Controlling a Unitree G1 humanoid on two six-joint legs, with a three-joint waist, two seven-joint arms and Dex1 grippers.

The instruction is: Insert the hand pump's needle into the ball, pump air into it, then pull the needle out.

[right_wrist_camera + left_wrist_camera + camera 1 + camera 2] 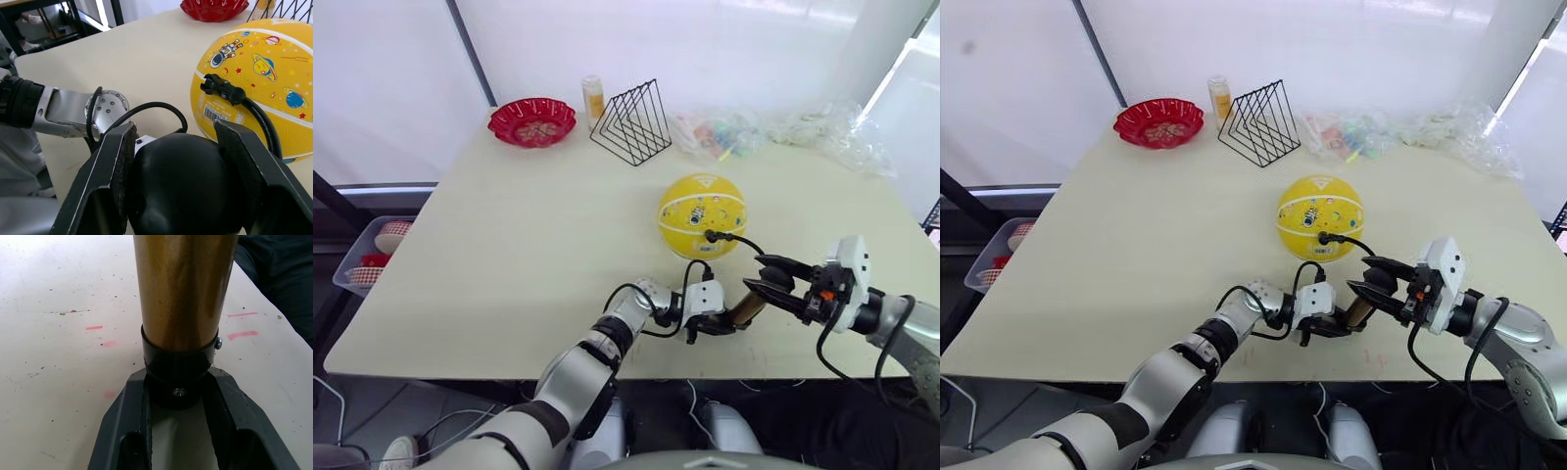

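Observation:
The yellow ball [702,213] rests on the cream table [509,255], just beyond both grippers. A black fitting [222,88] on the thin black hose [264,125] sits pressed against the ball's skin, and the needle itself is hidden. The hand pump [745,307] lies between the grippers near the table's front edge. My left gripper [178,382] is shut on the black end cap [178,367] of the gold barrel [183,284]. My right gripper [176,134] is closed around the rounded black handle [181,186].
At the back of the table are a red bowl [531,121], a small bottle [593,96], a black wire rack [631,122] and crumpled plastic bags [773,127]. A bin with small items [372,257] sits below the table's left edge.

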